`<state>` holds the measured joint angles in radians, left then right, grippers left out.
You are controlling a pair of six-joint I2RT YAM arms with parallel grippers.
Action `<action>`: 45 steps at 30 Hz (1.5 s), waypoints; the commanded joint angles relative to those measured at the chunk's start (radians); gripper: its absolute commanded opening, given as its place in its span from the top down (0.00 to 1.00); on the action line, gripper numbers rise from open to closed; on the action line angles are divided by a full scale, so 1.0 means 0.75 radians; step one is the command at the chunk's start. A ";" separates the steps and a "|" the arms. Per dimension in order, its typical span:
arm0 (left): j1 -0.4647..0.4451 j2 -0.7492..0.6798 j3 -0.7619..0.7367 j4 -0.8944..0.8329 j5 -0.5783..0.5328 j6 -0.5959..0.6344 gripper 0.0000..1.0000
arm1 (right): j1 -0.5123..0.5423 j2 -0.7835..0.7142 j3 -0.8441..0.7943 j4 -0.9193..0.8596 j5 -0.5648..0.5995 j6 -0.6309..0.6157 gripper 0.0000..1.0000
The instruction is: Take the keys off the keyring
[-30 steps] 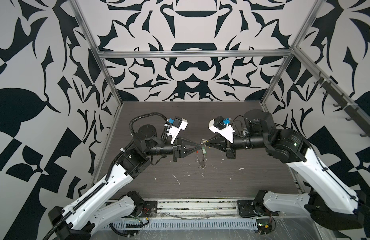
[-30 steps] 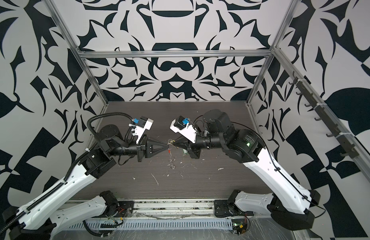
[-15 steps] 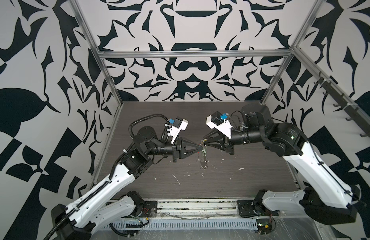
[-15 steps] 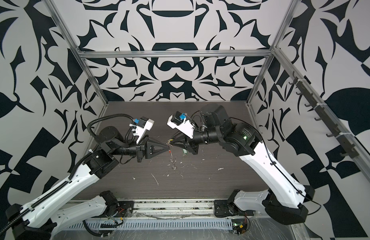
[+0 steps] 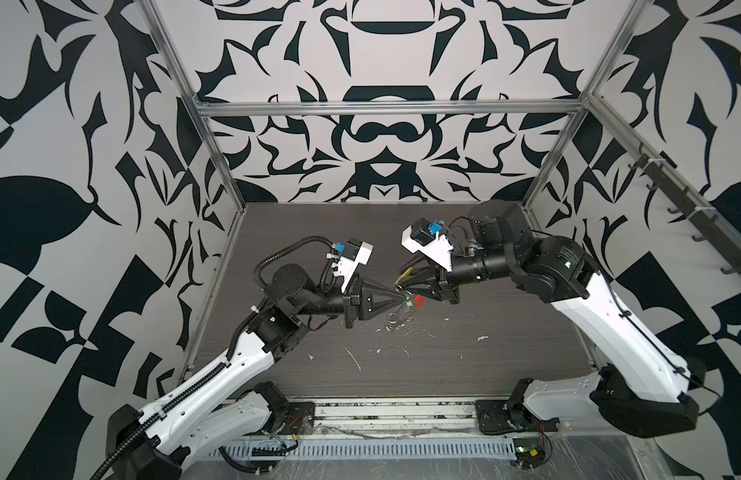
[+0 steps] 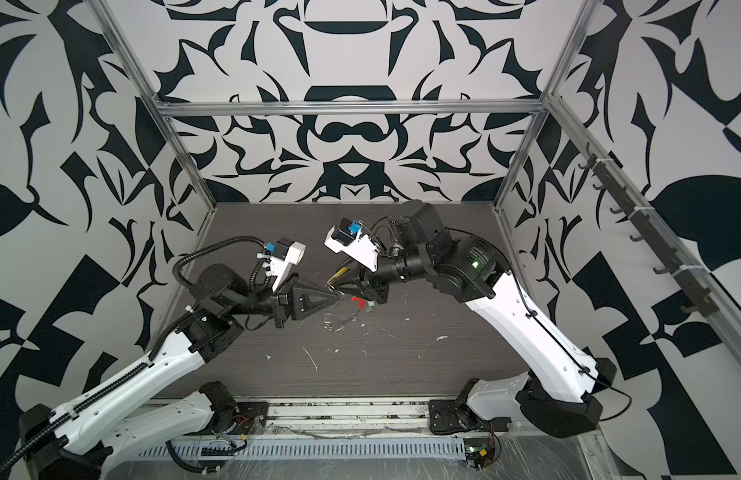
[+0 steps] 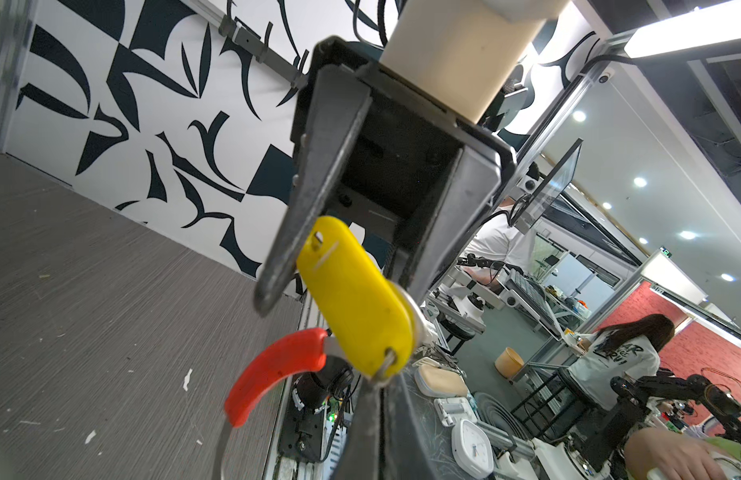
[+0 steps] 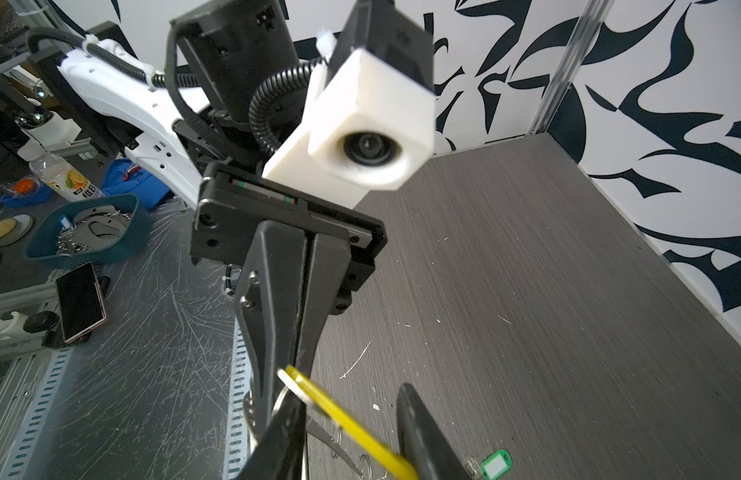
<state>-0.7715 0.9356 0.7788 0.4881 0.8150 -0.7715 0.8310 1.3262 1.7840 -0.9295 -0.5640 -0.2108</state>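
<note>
Keyring (image 7: 273,370), a flat silvery hoop with a curved red plastic sleeve, hangs in the air over the middle of the dark grey wood-grain tabletop (image 5: 485,374), held up where the two arms meet. The left gripper (image 5: 397,293) is fully closed, its tips pinching the hoop's metal just beside the small wire ring (image 7: 387,361) that passes through the end of the oblong yellow plastic tag (image 7: 352,295). A silvery metal key head (image 7: 416,318) shows just behind that tag. The right gripper (image 5: 403,279) faces the left one tip to tip with its fingers (image 7: 306,187) parted about halfway. The yellow tag lies slantwise in the gap, touching one finger, and is not clamped. The red sleeve curves down below the tag. In the right wrist view a second small silvery key with an oblong green plastic tag (image 8: 495,463) lies flat on the tabletop under the grippers; whether it is joined to the hoop cannot be told. Small white flecks (image 5: 354,359) are scattered on the tabletop nearer the front edge.
</note>
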 commanded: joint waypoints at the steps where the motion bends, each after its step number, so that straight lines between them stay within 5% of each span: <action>1: -0.023 0.000 -0.047 0.165 -0.022 -0.047 1.00 | 0.029 0.040 0.047 0.148 -0.012 0.048 0.58; 19: -0.023 -0.082 -0.232 0.398 -0.299 0.006 1.00 | 0.077 0.158 0.143 0.226 0.133 0.307 0.54; 30: -0.023 -0.122 -0.290 0.441 -0.394 0.029 1.00 | 0.080 0.315 0.440 0.027 0.166 0.342 0.51; 37: -0.022 -0.152 -0.326 0.478 -0.462 0.052 1.00 | 0.079 0.205 0.348 0.173 0.263 0.348 0.51; 45: -0.022 -0.225 -0.317 0.382 -0.516 0.125 1.00 | 0.079 -0.128 -0.131 0.501 0.349 0.366 0.51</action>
<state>-0.7868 0.7929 0.5400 0.7723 0.4561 -0.7094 0.8898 1.2938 1.7683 -0.7025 -0.3252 0.0498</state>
